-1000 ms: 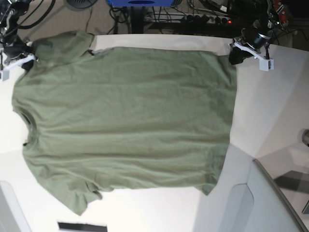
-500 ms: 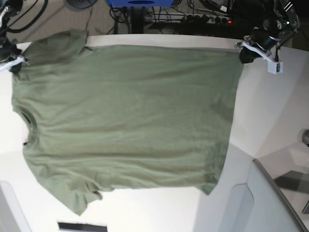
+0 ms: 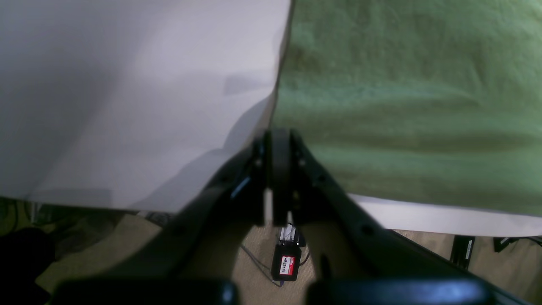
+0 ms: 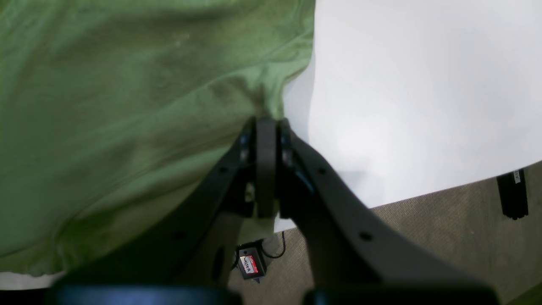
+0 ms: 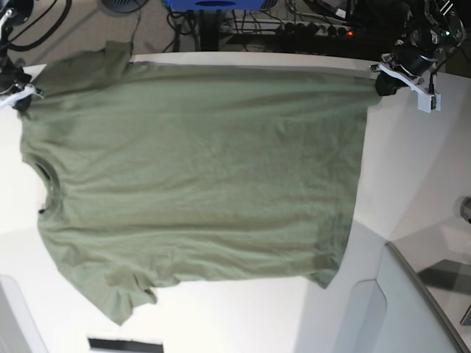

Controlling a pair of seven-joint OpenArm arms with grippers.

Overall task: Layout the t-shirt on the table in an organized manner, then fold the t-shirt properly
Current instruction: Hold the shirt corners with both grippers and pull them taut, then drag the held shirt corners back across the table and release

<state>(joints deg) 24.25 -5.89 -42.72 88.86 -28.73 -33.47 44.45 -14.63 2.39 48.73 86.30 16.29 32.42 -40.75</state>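
Note:
The olive-green t-shirt [image 5: 191, 169] lies spread across the white table [image 5: 412, 169], collar at the base view's left, hem at its right. My left gripper [image 5: 384, 82] is shut on the hem corner at the far right edge; in the left wrist view its jaws [image 3: 277, 140] pinch the t-shirt [image 3: 406, 93] edge. My right gripper [image 5: 20, 99] is shut on the shoulder end at the far left; the right wrist view shows the gripper [image 4: 266, 123] clamped on the cloth [image 4: 127, 93]. The top sleeve [image 5: 92, 66] reaches past the table's far edge.
A grey translucent panel [image 5: 412, 309] sits at the near right corner. Cables and a power strip [image 5: 309, 29] lie on the floor beyond the far edge. A dark strip [image 5: 125, 344] lies at the near edge. A small red-labelled box [image 3: 286, 264] sits on the carpet.
Both grippers have pulled outward and lifted, stretching the t-shirt's top edge taut and straighter. The hem corner moved right; the top sleeve shifted up.

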